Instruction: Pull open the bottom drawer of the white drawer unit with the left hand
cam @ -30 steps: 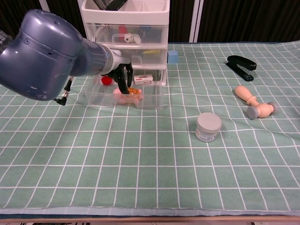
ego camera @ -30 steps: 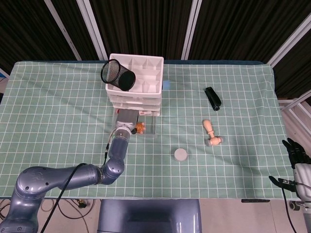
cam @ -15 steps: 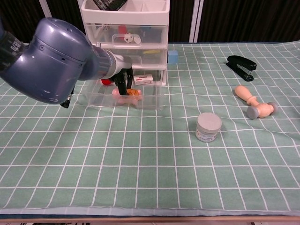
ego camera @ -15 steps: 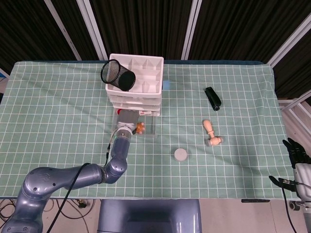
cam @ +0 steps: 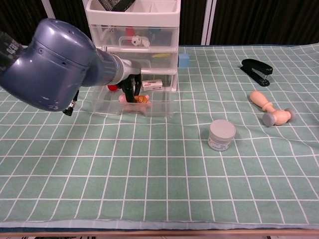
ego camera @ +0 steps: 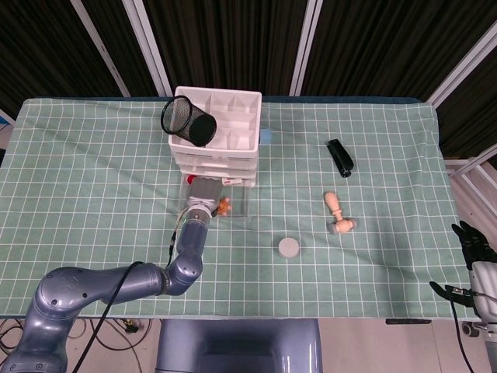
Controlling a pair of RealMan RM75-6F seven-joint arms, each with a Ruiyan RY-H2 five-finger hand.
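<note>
The white drawer unit stands at the back middle of the table. Its clear bottom drawer is pulled out toward me, with small orange and pink items inside. My left hand is over the drawer's left half, its dark fingers reaching down into it. They do not grip the drawer wall. My right hand hangs off the table's front right corner with fingers apart, holding nothing.
A black mesh cup lies tilted on top of the unit. A small blue cube sits right of the unit. A black stapler, a toy hammer and a grey round tin lie on the checked cloth to the right.
My left forearm has shifted slightly, and the fingers have drawn back a little toward me. The drawer stays pulled out about as far. The right hand has not moved.
</note>
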